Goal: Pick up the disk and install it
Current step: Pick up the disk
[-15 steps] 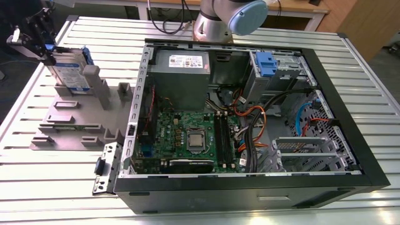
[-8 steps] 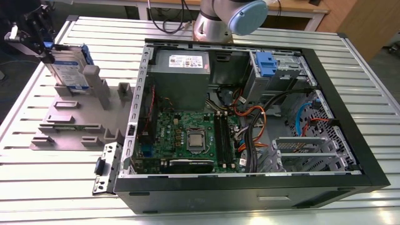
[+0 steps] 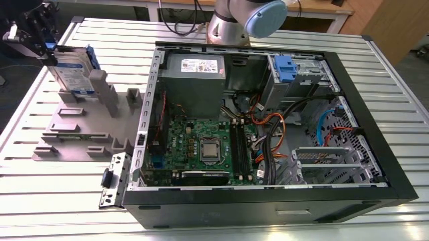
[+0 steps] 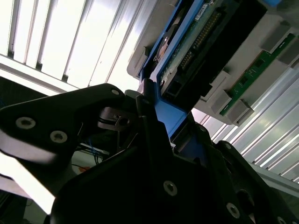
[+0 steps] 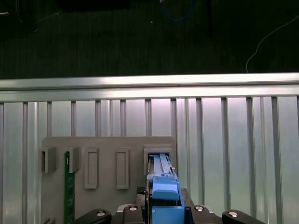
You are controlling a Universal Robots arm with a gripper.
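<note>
The disk (image 3: 70, 75) stands on edge in a slot at the far end of the grey holder plate (image 3: 80, 131), at the exterior view's left; its silver body, white-and-blue label and blue frame show. My gripper (image 3: 48, 46) sits at its upper end, black fingers clamped on the blue frame. In the first wrist view the disk's blue edge (image 5: 161, 179) runs from my gripper (image 5: 161, 212) down into the slot. In the second wrist view the disk's circuit-board side (image 4: 196, 42) shows beyond the fingers (image 4: 149, 107).
An open computer case (image 3: 375, 118) lies on the slatted metal table (image 3: 60, 201) at the exterior view's right, with motherboard, cables and a drive bay holding a blue clip (image 3: 285, 68). A green memory stick (image 5: 70, 186) stands in the holder. The arm's base (image 3: 231, 22) is behind the case.
</note>
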